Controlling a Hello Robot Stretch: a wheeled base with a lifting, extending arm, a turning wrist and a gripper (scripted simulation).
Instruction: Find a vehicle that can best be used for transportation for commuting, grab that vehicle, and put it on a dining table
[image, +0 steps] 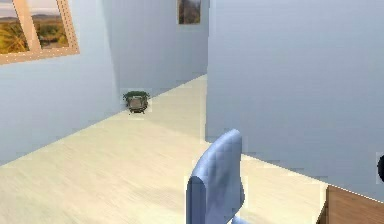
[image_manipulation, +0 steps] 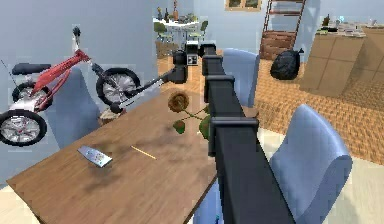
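Observation:
A red bicycle (image_manipulation: 62, 85) with black tyres hangs tilted at the arm side view's left, off the far-left edge of the brown dining table (image_manipulation: 120, 175) and clear of it. My gripper (image_manipulation: 150, 86) reaches from the dark arm (image_manipulation: 235, 140) to the bicycle's nearer wheel and holds the bicycle. A blue chair (image_manipulation: 75, 120) stands behind the bicycle.
On the table lie a grey remote (image_manipulation: 95, 156), a pencil (image_manipulation: 143, 152), a brown round thing (image_manipulation: 178, 102) and a green thing (image_manipulation: 201, 126). Blue chairs (image_manipulation: 320, 150) (image: 220, 180) line the table. Farther back are a black bag (image_manipulation: 285, 65), tan kitchen counters and a shelf (image_manipulation: 283, 25). A dark pot (image: 136, 100) sits on the floor.

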